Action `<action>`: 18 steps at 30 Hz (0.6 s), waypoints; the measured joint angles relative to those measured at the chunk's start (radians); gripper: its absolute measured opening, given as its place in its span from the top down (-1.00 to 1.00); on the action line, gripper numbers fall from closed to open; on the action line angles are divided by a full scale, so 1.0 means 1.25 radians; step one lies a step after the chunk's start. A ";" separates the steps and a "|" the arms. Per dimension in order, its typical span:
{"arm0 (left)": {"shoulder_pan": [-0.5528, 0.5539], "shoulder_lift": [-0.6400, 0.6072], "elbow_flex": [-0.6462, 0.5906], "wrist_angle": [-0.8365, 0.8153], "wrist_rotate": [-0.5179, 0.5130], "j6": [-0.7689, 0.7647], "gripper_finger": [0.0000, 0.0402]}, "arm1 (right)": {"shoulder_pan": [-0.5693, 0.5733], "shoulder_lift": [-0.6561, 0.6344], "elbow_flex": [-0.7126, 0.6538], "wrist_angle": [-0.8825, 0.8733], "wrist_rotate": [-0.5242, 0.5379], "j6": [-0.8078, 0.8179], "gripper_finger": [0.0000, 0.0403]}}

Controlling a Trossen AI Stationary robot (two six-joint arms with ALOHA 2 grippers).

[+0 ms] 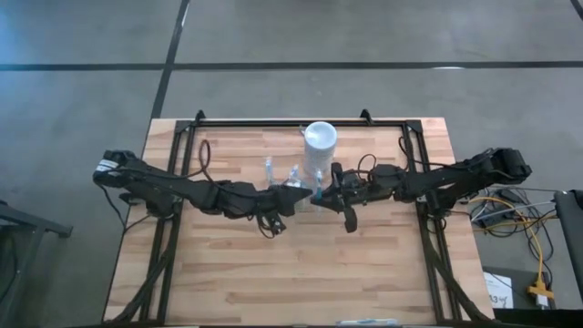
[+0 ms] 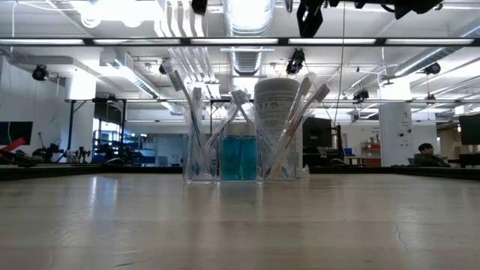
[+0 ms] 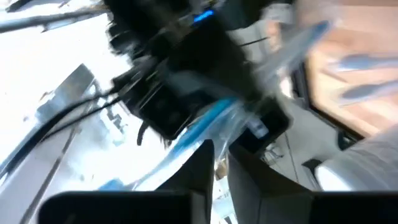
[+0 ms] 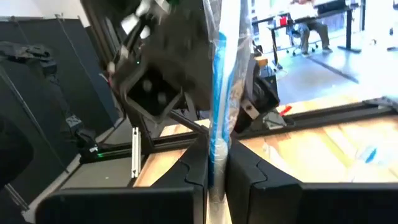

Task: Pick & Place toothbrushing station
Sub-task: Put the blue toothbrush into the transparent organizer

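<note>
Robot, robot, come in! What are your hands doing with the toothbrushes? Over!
Both grippers raised mid-table. Right gripper jaws shut on a wrapped toothbrush. Left gripper opening beside the toothbrush. White cup and clear holder close by below. Over.

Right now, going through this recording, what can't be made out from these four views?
- Left gripper: left wrist view is motion-blurred; whether it still touches the wrapped toothbrush is unclear.
- Right gripper: shut on that toothbrush, whose ends run off the right wrist view.
- Low view: both grippers cut off by the top edge.
- White cup: contents too small in the high view.
</note>
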 joint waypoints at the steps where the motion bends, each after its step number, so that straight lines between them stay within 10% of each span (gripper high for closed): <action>1: -0.001 -0.010 0.000 0.006 0.003 -0.016 0.76 | -0.001 -0.006 0.000 -0.002 0.000 -0.007 0.90; 11: -0.005 -0.118 0.000 -0.006 -0.004 -0.323 0.47 | -0.001 -0.070 -0.001 -0.025 0.000 -0.086 0.90; 18: 0.012 -0.252 0.000 -0.186 -0.008 -0.825 0.45 | -0.002 -0.114 -0.005 -0.093 0.000 -0.169 0.90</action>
